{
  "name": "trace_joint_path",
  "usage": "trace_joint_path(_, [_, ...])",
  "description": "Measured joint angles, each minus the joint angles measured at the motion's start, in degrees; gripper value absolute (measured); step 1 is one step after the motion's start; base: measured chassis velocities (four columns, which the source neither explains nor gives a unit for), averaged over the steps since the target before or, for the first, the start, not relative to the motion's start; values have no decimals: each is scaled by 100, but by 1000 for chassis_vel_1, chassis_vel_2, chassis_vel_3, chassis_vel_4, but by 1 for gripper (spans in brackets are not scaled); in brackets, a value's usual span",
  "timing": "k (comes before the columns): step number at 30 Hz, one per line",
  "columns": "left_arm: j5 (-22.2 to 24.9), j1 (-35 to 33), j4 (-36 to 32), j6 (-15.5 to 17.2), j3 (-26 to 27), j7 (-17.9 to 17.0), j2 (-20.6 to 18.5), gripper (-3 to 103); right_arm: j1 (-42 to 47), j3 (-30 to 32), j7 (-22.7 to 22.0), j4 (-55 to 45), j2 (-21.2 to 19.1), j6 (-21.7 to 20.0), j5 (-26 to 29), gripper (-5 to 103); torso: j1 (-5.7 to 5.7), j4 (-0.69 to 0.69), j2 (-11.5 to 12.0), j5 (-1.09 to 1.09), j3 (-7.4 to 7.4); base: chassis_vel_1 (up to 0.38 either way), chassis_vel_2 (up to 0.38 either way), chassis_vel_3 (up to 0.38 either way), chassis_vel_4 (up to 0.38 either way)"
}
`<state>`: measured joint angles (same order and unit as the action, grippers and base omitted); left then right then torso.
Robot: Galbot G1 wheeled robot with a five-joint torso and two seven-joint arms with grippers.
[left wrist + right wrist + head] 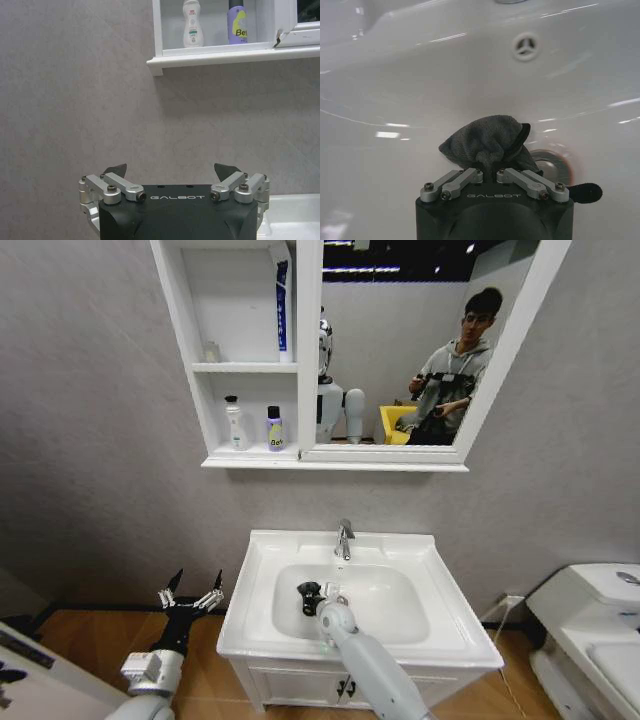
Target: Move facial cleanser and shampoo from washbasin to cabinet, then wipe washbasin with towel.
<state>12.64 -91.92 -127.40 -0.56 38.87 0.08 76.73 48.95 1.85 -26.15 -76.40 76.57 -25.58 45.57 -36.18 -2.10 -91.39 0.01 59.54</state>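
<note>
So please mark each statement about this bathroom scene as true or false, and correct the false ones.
1. The right tool holds the towel inside the washbasin bowl. True.
2. The left tool is shut on a bottle. False: it is open and empty, beside the washbasin by the wall.
3. Two bottles stand in the lowest compartment of the cabinet: a white bottle and a purple bottle. True.
4. The towel is bright yellow. False: it is dark grey.
5. The tap stands at the back rim of the washbasin. True.
</note>
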Motion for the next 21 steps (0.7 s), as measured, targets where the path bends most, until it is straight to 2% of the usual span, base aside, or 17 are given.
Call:
trace_joint_path(1, [0, 0, 0, 0, -1, 0, 0, 99, 170, 167, 15, -140, -197, 5, -74, 7, 0, 1, 0, 2, 0, 0, 0, 0, 0])
trace_joint_path(2, [0, 0, 0, 0, -1, 0, 0, 99, 170, 167, 15, -140, -197, 5, -74, 7, 0, 1, 0, 2, 0, 0, 0, 0, 0])
trace_joint_path(5, [0, 0, 0, 0, 2, -5, 0, 99, 509, 584, 17, -592, -961, 69, -99, 7, 0, 2, 0, 3, 1, 0, 0, 0, 0])
trace_joint_path(6, [0, 0, 0, 0, 2, -5, 0, 99, 509, 584, 17, -592, -961, 69, -99, 7, 0, 2, 0, 3, 1, 0, 0, 0, 0])
trace_joint_path(8, [0, 0, 0, 0, 0, 0, 0, 99, 571, 808, -9, -1038, -1579, 139, -123, 7, 0, 4, 0, 1, 1, 0, 0, 0, 0])
trace_joint_path(12, [0, 0, 0, 0, 0, 1, 0, 99, 506, 953, 66, -1294, -1880, 316, -438, 7, 0, 4, 0, -2, 1, 0, 0, 0, 0])
trace_joint_path(14, [0, 0, 0, 0, 0, 1, 0, 99, 340, 1074, 302, -1360, -2034, 731, -984, 7, 0, 0, 0, 0, 1, 0, 0, 0, 0])
trace_joint_path(21, [0, 0, 0, 0, 0, 0, 0, 99, 254, 1271, 435, -1238, -2127, 874, -1022, 7, 0, 0, 0, 0, 1, 0, 0, 0, 0])
